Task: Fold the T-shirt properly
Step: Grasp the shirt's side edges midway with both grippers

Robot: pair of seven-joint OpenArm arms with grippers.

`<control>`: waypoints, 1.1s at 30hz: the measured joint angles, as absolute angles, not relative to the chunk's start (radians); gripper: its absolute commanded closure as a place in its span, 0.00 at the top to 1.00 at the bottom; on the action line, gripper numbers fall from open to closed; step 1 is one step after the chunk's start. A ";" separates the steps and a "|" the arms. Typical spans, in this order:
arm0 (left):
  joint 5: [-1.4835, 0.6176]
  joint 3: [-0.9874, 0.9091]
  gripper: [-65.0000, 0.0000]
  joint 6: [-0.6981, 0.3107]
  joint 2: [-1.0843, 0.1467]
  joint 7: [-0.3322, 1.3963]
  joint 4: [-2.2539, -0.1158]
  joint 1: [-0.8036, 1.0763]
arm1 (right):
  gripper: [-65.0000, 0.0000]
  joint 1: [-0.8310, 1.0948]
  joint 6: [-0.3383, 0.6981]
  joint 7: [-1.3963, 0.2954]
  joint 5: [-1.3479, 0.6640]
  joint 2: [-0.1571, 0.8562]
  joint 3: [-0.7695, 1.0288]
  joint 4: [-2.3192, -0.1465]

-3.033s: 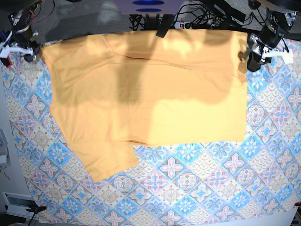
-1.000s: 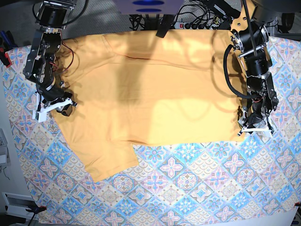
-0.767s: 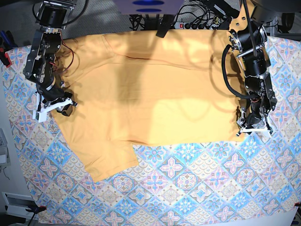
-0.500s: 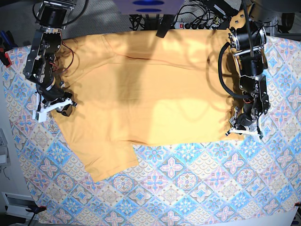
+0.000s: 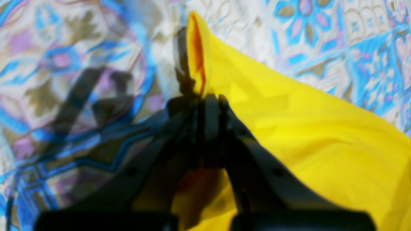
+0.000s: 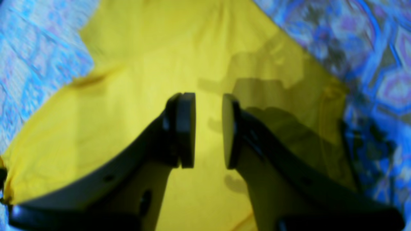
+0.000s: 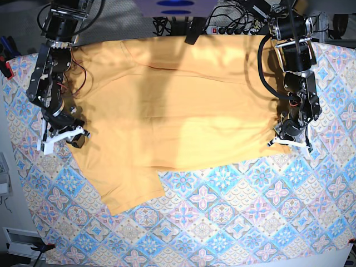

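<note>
The T-shirt (image 7: 178, 105) lies spread over the patterned cloth (image 7: 233, 217), covering most of its upper half, with one sleeve reaching down toward the cloth's lower left. Its top edge runs into shadow near the cables (image 7: 233, 25) beyond the cloth, and the thin dark neckline (image 7: 164, 68) shows only as a short line there.

The left gripper (image 7: 288, 140) sits at the shirt's lower corner on the side opposite that sleeve. In the left wrist view its jaws are pressed together on the fabric's edge (image 5: 197, 64), which stands up in a narrow fold just past the tips. That view is blurred, so how much fabric lies between the jaws is hard to make out, and the gripper's own dark body hides the shirt directly beneath it. In the base view the corner is lifted and pulled slightly inward from the cloth.

The right gripper (image 7: 64, 136) is at the shirt's other side edge, just above the sleeve. In the right wrist view its jaws stand parted with a clear gap, the two long, straight pads (image 6: 186, 128) facing each other above the yellow fabric (image 6: 128, 96); nothing sits between them. Whether the tips touch the shirt cannot be told, since the view is soft and the fingers' shadow falls across the fabric beside them.
</note>
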State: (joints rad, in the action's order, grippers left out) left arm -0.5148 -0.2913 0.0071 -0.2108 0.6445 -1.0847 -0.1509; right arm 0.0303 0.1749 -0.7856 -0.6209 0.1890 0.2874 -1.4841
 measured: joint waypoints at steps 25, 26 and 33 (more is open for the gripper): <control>-0.527 -0.294 0.00 0.000 -0.213 0.646 -1.489 0.100 | 0.22 -0.383 0.229 -0.479 -0.043 0.243 0.012 -0.845; -0.527 -0.294 0.00 0.000 -0.214 0.646 -1.499 0.110 | 0.22 -0.395 0.247 -0.454 -0.042 0.250 0.012 -0.812; -0.527 -0.294 0.00 0.000 -0.214 0.646 -1.526 0.135 | 0.27 -0.423 0.284 -0.368 -0.037 0.280 0.013 -0.664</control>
State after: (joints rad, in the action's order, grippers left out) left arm -0.5274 -0.2939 0.0002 -0.2138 0.6464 -1.5265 0.1349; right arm -0.4232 0.2840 -0.3679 -0.0372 0.2798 0.0132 -0.6640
